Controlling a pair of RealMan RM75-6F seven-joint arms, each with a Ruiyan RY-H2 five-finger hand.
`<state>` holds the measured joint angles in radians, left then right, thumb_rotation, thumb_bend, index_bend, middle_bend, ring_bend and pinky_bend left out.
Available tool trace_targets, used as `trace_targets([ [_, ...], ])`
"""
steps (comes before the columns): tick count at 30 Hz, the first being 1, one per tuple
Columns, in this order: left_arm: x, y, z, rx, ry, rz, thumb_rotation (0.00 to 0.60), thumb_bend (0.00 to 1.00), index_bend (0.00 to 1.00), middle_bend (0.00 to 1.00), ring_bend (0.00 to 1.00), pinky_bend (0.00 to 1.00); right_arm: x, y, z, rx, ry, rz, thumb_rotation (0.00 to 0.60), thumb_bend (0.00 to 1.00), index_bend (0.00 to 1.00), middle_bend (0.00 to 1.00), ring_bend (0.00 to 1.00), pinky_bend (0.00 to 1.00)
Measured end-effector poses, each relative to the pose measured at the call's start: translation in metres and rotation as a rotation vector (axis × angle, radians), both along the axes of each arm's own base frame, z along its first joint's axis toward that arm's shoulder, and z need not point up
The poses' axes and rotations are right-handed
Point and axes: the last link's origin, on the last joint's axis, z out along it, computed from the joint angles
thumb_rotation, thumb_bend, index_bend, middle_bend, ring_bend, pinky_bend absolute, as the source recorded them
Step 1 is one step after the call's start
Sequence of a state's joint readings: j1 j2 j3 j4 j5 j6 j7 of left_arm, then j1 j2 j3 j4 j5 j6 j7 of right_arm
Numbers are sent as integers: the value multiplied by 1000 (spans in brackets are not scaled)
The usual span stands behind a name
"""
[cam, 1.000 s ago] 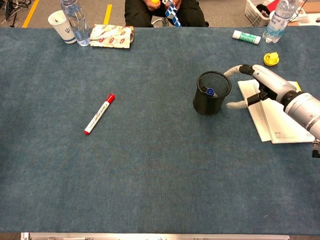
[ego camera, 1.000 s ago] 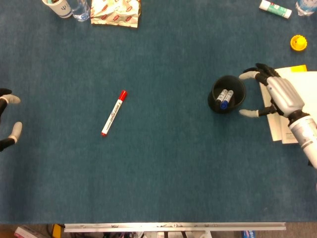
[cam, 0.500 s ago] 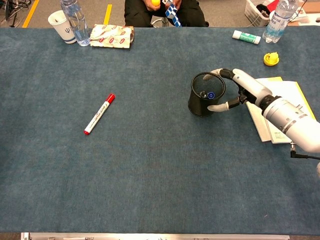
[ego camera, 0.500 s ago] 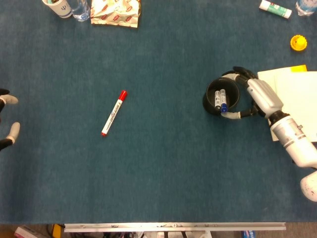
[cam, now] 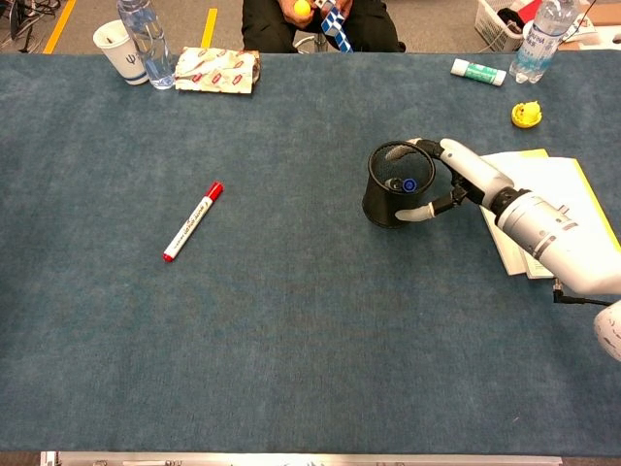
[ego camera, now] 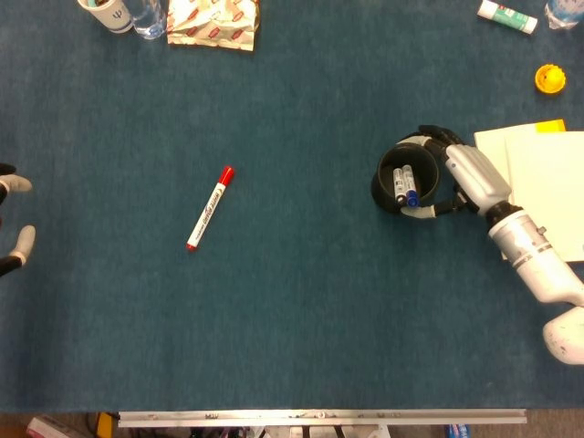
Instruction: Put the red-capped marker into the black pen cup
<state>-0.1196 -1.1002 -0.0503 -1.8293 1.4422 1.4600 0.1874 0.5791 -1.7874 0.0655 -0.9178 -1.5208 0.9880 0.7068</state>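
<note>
The red-capped marker (ego camera: 210,208) (cam: 192,221) lies flat on the blue cloth left of centre, cap pointing away from me. The black pen cup (ego camera: 387,188) (cam: 381,199) stands at the right with one blue-tipped and one black-tipped marker inside, and leans slightly in the chest view. My right hand (ego camera: 464,173) (cam: 462,176) grips the cup from its right side, fingers wrapped round the rim and wall. My left hand (ego camera: 13,219) shows only at the far left edge of the head view, fingers apart, holding nothing and well away from the marker.
A paper cup (cam: 115,41), a water bottle (cam: 146,29) and a crumpled wrapper (cam: 215,70) sit at the back left. A glue stick (cam: 477,71), a yellow cap (cam: 525,115) and another bottle (cam: 539,39) are at the back right. Papers (cam: 539,228) lie under my right forearm.
My right hand moved left and closed its fingers around the pen cup, which shifted a little to the left. The marker has not moved.
</note>
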Motion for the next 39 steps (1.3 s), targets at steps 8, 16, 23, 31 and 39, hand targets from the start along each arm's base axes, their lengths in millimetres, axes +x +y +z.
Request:
trace_targets([
  [8,0,0,1,1,4,-3,600,316,348,252,167,112,6,-1,-8,-2,-20,7,600,131,344,324,200,183],
  [16,0,6,3,-20,33,-31,600,316,350,252,168,112,16,-4,-9,-14,-65,11,600,298,405,370,264,252],
  [23,1,17,4,-73,80,-76,600,316,356,255,168,112,28,-7,6,-14,-140,12,600,304,408,373,265,252],
  [31,-3,37,-4,-183,135,-140,600,316,362,262,168,112,46,-13,57,-10,-230,18,600,309,416,380,264,252],
  [39,-3,65,-21,-297,162,-250,600,316,368,268,170,112,57,-14,119,-15,-262,19,600,313,422,385,265,252],
])
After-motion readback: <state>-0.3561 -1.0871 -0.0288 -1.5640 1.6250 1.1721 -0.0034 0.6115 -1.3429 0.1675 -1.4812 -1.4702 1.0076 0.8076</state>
